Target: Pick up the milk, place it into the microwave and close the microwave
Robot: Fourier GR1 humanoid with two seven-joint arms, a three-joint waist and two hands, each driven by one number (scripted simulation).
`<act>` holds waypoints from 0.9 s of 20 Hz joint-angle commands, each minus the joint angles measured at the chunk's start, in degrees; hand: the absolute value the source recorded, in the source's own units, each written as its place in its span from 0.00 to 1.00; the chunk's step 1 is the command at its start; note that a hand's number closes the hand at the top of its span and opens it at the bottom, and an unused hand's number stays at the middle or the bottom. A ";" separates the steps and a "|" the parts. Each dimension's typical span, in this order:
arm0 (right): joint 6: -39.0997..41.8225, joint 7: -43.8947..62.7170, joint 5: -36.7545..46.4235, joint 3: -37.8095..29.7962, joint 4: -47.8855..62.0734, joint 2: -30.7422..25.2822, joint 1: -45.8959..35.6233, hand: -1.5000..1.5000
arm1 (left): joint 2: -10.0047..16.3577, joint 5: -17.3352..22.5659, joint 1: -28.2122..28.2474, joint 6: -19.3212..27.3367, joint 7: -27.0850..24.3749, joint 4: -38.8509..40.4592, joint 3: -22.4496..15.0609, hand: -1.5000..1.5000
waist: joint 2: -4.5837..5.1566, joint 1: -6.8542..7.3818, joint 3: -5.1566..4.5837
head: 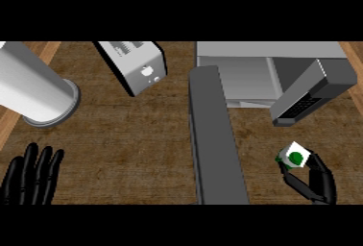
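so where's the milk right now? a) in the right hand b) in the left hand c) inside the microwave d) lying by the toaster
A: the right hand is curled round the milk, out in front of the microwave, while the left hand rests open at lower left, holding nothing.

Note: of the milk carton (pixel 296 156) you see the white-and-green top and part of the side; curled fingers of the right robot hand (pixel 317 183) hide the rest. Upper edge cuts the microwave (pixel 245 72), toaster (pixel 138 65) and grey cylinder (pixel 32 86). The microwave door (pixel 216 144) runs off the lower edge. Toaster markings: too small for you to read.
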 commanded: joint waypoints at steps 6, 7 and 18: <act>8.90 -8.34 0.95 3.98 -2.78 4.36 -0.02 1.00 | 0.84 -0.25 2.56 -0.34 -0.88 -1.52 -0.51 0.00 | -0.34 -0.51 0.03; 8.10 -7.00 1.10 4.03 -1.75 3.93 -2.07 1.00 | -0.65 -1.27 2.51 0.39 -1.59 0.22 -3.11 0.00 | -0.16 -0.22 0.08; 13.45 -2.12 2.96 13.88 -16.56 6.45 5.60 1.00 | 0.59 3.38 1.85 0.02 0.07 -0.62 2.79 0.00 | -0.37 -1.19 -0.09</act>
